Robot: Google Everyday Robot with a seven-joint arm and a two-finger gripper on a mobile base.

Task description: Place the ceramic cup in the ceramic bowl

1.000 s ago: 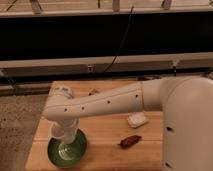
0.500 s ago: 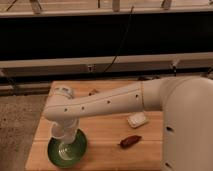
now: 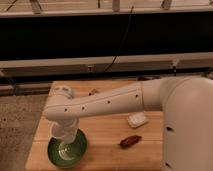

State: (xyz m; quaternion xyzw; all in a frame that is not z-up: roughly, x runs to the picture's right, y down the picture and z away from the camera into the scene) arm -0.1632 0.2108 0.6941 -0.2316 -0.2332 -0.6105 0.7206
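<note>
Gripper (image 3: 64, 131): pale whitish, as is the arm (image 3: 107, 102), which carries a row of small dark dots along its length. It hangs directly over the ceramic bowl (image 3: 75, 150). Bowl: green, with pale concentric rings inside. Ceramic cup (image 3: 63, 132): pale whitish-lavender, hard to separate by tone from the gripper. Table (image 3: 105, 150): light tan wood. Small rectangular dish (image 3: 137, 119): white. Oblong object (image 3: 130, 141) just beside the dish: dark reddish-brown. Floor (image 3: 20, 120): speckled grey-beige.

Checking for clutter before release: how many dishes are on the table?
2: the ceramic bowl at front left, under the tool, and a small white dish mid-right. The arm may hide others.
</note>
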